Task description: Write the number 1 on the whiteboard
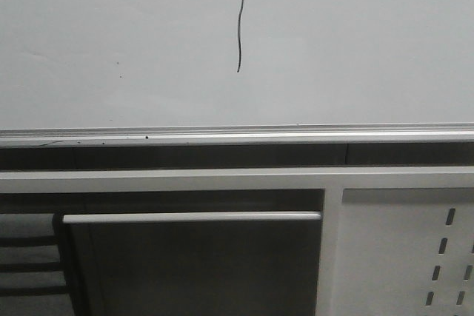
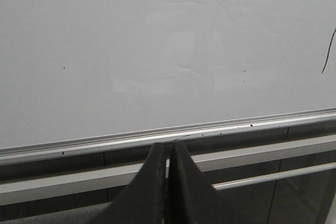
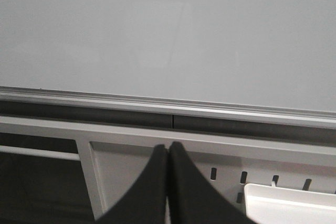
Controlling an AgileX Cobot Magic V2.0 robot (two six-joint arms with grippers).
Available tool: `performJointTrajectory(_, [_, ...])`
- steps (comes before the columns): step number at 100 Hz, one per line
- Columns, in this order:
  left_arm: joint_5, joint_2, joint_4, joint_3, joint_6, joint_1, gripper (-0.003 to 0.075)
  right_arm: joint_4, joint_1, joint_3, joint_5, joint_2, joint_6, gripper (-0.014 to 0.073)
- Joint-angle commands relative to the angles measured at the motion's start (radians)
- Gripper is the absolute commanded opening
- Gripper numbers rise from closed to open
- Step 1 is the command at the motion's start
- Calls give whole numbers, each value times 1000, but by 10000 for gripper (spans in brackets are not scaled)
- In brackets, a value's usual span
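The whiteboard point(image 1: 355, 42) fills the upper half of the front view, bounded below by its silver rail. On it stands the number 1 point(image 1: 240, 31), a thin dark wavy vertical stroke. Part of that stroke shows at the edge of the left wrist view as the number 1 point(image 2: 329, 51) on the whiteboard point(image 2: 105, 51). My left gripper point(image 2: 168, 148) is shut with nothing in it, held back below the board's rail. My right gripper point(image 3: 169, 148) is also shut and empty, below the whiteboard point(image 3: 168, 30). Neither gripper shows in the front view. No marker is visible.
Below the board runs a grey metal frame point(image 1: 222, 179) with a horizontal bar point(image 1: 192, 217). A light grey panel with slanted slots point(image 1: 400, 257) stands at the lower right. A white tray corner point(image 3: 291, 203) shows in the right wrist view.
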Motion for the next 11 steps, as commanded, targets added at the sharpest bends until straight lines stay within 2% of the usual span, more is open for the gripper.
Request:
performJointTrajectory(1, [-75,-21,-10,40,-8,2,-20,-10,-6,26,-70,-19,0,-53])
performJointTrajectory(11, [-75,-21,-10,40,-8,2,-20,-10,-6,26,-70,-19,0,-53])
